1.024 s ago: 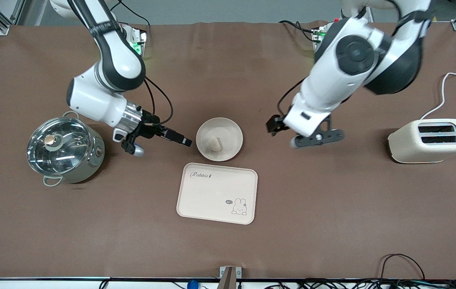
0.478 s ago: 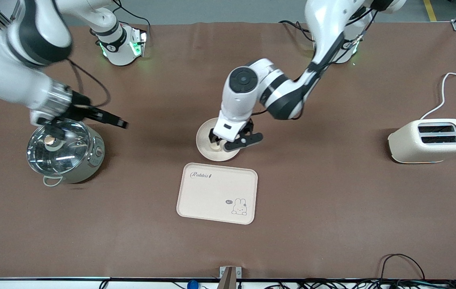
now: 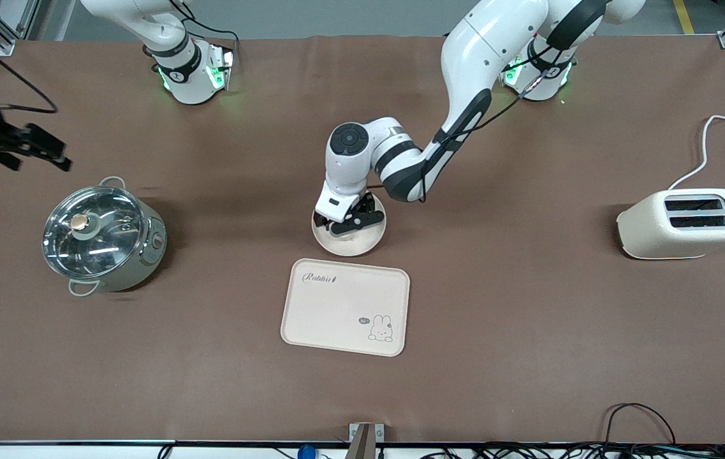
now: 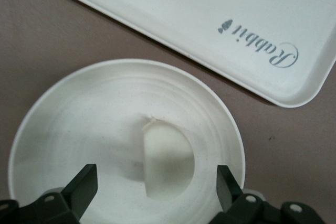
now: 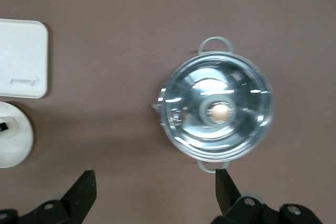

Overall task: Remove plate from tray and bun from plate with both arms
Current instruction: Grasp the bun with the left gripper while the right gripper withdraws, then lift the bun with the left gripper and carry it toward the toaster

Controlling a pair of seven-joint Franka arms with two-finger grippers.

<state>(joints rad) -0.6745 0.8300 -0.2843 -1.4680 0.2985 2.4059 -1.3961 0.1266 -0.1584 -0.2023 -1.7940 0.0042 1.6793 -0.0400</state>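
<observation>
The round cream plate (image 3: 362, 245) sits on the table just farther from the front camera than the tray. The bun (image 4: 168, 158) lies in the plate (image 4: 79, 124); in the front view the left gripper hides it. My left gripper (image 3: 344, 223) is low over the plate and open, with one finger (image 4: 84, 184) on each side of the bun, not touching it. My right gripper (image 3: 50, 153) is open and empty, high over the table at the right arm's end, looking down on the pot (image 5: 218, 111).
A rectangular cream tray with a rabbit drawing (image 3: 345, 306) lies nearer the front camera than the plate. A steel pot with a glass lid (image 3: 102, 229) stands toward the right arm's end. A cream toaster (image 3: 684, 223) stands toward the left arm's end.
My left gripper has swung over the plate and come down around the bun. My right gripper has drawn away from the plate, up and past the pot toward the table's end.
</observation>
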